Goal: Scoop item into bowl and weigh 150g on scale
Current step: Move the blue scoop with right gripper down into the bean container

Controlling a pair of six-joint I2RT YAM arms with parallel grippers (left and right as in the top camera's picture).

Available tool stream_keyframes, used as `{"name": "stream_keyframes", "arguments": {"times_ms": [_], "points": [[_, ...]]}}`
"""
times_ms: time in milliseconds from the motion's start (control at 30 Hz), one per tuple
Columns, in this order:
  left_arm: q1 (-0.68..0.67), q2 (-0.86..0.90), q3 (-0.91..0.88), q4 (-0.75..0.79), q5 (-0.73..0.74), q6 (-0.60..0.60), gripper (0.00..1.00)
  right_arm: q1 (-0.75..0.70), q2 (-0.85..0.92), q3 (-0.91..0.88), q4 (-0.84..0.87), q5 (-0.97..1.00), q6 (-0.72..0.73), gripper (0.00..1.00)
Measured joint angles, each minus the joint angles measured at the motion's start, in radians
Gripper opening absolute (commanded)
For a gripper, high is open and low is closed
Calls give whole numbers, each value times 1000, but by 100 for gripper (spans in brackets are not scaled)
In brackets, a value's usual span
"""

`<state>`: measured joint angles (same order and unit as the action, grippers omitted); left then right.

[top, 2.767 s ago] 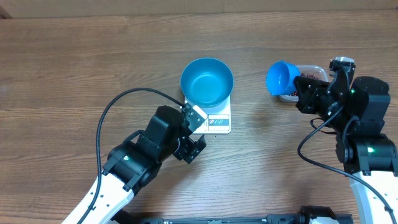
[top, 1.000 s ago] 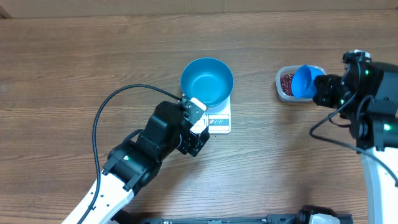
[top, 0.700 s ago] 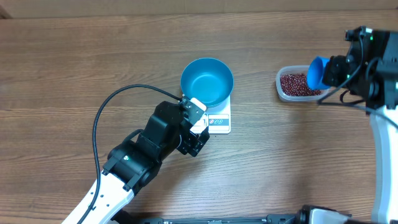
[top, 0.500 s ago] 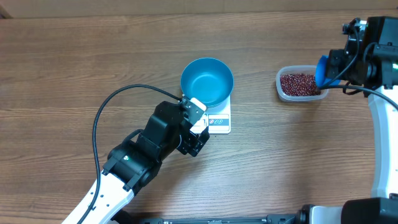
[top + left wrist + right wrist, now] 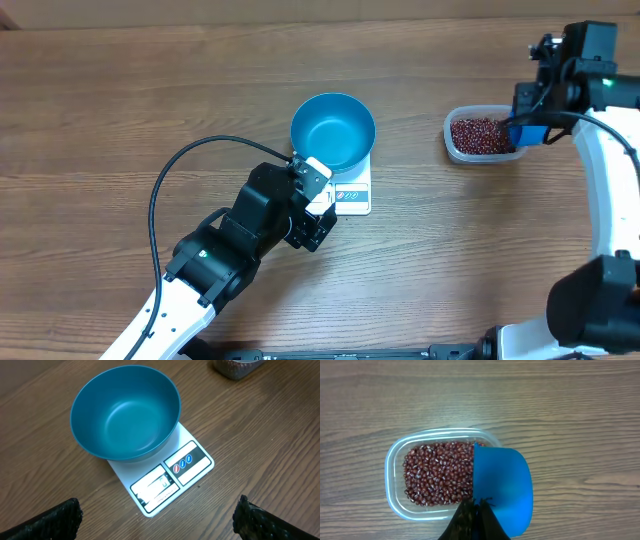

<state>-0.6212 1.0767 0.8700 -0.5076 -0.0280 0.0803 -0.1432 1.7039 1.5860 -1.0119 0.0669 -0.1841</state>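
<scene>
The glossy blue bowl stands empty on the white scale. My left gripper hovers open just in front of the scale, with nothing between its fingers. At the right, maroon beans fill a clear plastic tub. My right gripper is shut on the handle of a small blue scoop. The scoop is tipped on edge over the tub's right end, its rim above the beans.
The brown wooden table carries nothing else. The left arm's black cable loops over the table left of the scale. The right arm reaches in from the right edge.
The right arm has swung the scoop rightward from over the tub's left end to its right end and tipped it on edge. The left arm, bowl and scale have not moved.
</scene>
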Motion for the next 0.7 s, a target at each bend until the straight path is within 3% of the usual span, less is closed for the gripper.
{"name": "stream_keyframes", "arguments": {"times_ms": [267,700], "points": [[0,0,0,0,0,0,100,52,92,0,4,49,0,4],[0,0,0,0,0,0,100,103,102,0,91,126,-38,4]]}}
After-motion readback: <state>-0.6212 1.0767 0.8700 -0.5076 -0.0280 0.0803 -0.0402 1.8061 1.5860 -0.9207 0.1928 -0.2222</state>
